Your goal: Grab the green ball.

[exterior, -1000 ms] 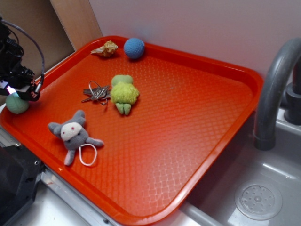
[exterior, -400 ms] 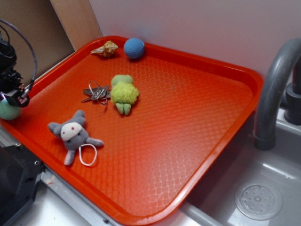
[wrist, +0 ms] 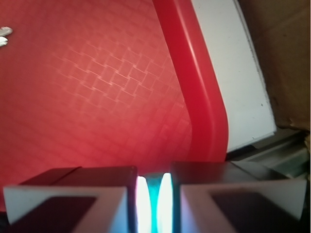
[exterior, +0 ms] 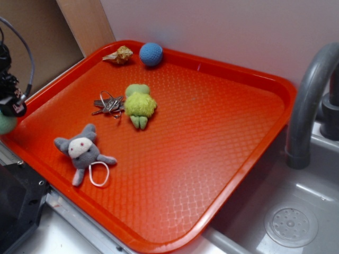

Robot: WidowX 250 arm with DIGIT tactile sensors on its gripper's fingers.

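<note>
Green ball (exterior: 5,124) sits at the far left edge of the exterior view, only a pale mint sliver of it showing under my pincer (exterior: 11,108), at the near-left corner of the red tray (exterior: 212,137). A second ago it was well inside the frame on the tray floor; since then it has slid leftward along with me, so I judge it is travelling in my grip. The wrist view backs this: a narrow band of teal (wrist: 154,194) shows between my two pads (wrist: 141,199), which stand close together on it, so I take the pincer as clamped on the ball. The grab looks made; what remains is to keep hold of it.

Nothing else has shifted. On the tray's diamond-patterned floor lie the grey plush (exterior: 82,151) with its white ring, the yellow-green plush (exterior: 139,105) touching the keys (exterior: 108,104), and at the far rim the blue ball (exterior: 151,54) beside the shell (exterior: 119,55). Right of the tray are a grey faucet (exterior: 312,100) and a sink drain (exterior: 291,226).
</note>
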